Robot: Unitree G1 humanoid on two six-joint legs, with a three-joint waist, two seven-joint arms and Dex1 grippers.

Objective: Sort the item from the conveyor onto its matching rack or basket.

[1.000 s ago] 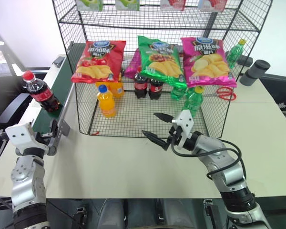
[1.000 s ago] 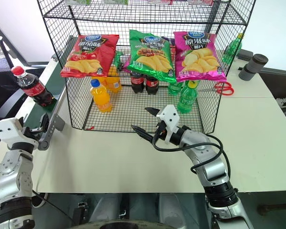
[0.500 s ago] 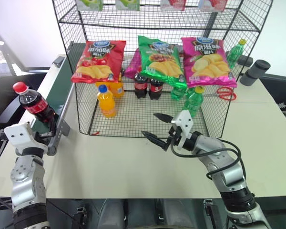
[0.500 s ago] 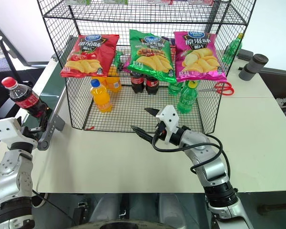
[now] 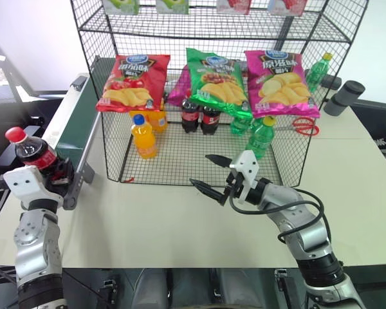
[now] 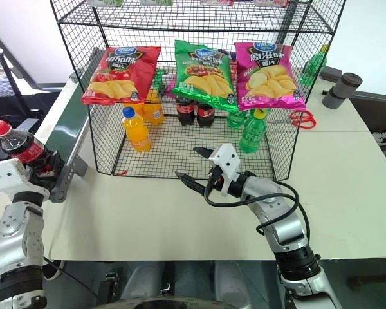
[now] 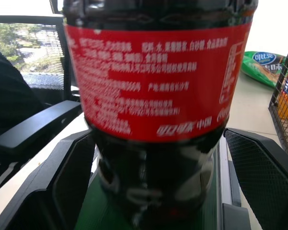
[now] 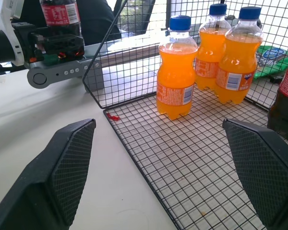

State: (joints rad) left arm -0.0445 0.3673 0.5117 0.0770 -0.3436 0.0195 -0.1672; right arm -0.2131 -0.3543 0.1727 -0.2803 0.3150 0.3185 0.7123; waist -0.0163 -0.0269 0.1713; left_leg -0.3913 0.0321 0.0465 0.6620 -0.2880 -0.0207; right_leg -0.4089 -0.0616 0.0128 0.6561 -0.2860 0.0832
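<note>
The cola bottle (image 5: pixel 33 153), red cap and red label, stands tilted at the near end of the dark green conveyor (image 5: pixel 74 129). My left gripper (image 5: pixel 56 174) is open around the bottle's lower body; in the left wrist view the bottle (image 7: pixel 153 96) sits between both black fingers (image 7: pixel 69 182), which do not yet press its sides. The black wire rack (image 5: pixel 180 159) stands mid-table with two colas (image 5: pixel 199 116) on its floor. My right gripper (image 5: pixel 202 170) hovers open in front of the rack's open front edge, with nothing between its fingers (image 8: pixel 67 167).
Red, green and pink crisp bags (image 5: pixel 215 77) hang across the rack. Orange-drink bottles (image 5: pixel 144 137) and green bottles (image 5: pixel 260 135) stand on its floor. Red scissors (image 5: pixel 302 125) and a grey cylinder (image 5: pixel 343 98) lie at the back right. An office chair (image 7: pixel 33 124) stands left of the belt.
The cola bottle has travelled down the belt to its near end, into my left gripper. The left fingers are still open around it. The right arm has stayed put.
</note>
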